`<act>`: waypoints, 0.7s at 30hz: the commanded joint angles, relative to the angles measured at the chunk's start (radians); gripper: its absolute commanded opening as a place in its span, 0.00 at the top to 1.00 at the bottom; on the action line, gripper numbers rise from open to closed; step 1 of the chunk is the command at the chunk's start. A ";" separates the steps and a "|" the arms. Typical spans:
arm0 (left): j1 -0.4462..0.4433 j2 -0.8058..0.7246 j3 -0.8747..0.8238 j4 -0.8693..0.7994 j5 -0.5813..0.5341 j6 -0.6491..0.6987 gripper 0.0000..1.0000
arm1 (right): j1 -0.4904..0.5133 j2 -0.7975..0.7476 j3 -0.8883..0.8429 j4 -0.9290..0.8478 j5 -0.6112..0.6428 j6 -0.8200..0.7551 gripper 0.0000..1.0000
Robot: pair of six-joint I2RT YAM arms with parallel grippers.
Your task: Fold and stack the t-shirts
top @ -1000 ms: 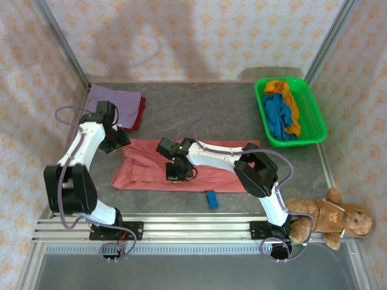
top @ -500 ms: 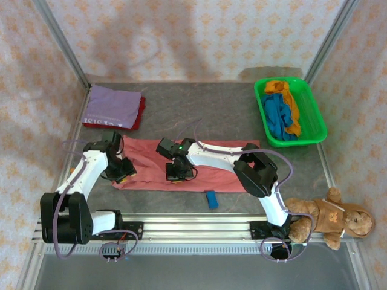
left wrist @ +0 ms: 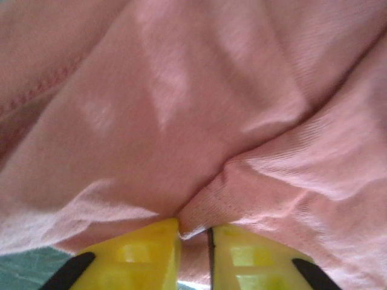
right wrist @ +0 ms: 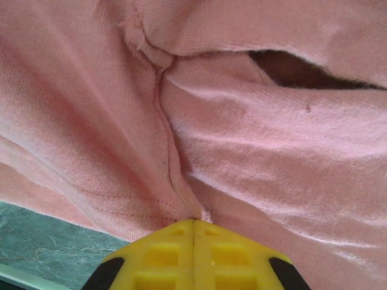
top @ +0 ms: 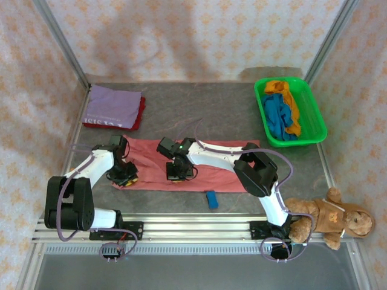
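the top external view shows the layout: the salmon-pink t-shirt [top: 211, 166] lies spread in a long strip across the middle of the table [top: 199, 109]. the left gripper [top: 125, 175] is down on its lower-left corner and the right gripper [top: 176, 173] on its near edge, left of centre. at upper left a folded lilac t-shirt [top: 112, 107] lies on a dark red t-shirt [top: 141, 112]. at upper right a green basket [top: 316, 121] holds a blue t-shirt [top: 278, 119] and an orange t-shirt [top: 290, 103]. a blue block [top: 211, 199] sits just below the pink cloth and a teddy bear [top: 329, 217] at lower right.

the wrist views give the grips, which are hard to read from above. on the left wrist, the yellow fingers [left wrist: 145, 254] stand almost together with a raised fold of pink cloth pinched in the narrow gap. on the right wrist, the fingers [right wrist: 163, 254] are pressed tight together and a seam of the pink shirt runs into their tips, so a bit of cloth looks nipped there.

a second ago the left arm was up by the lilac shirt, covering part of it; it has since swung down to the pink corner. the right arm has not moved.
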 commanded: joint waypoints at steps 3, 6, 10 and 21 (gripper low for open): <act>-0.004 -0.069 -0.015 0.044 -0.059 -0.012 0.83 | -0.007 0.010 0.007 -0.027 0.005 -0.015 1.00; -0.004 -0.061 -0.017 0.042 -0.057 -0.004 0.83 | -0.008 0.010 0.006 -0.027 0.003 -0.015 1.00; -0.004 -0.037 -0.020 0.046 -0.029 -0.006 0.93 | -0.009 0.009 0.012 -0.032 0.006 -0.017 1.00; -0.069 -0.166 -0.047 -0.037 0.017 -0.097 1.00 | -0.028 -0.053 0.011 -0.028 0.054 -0.013 1.00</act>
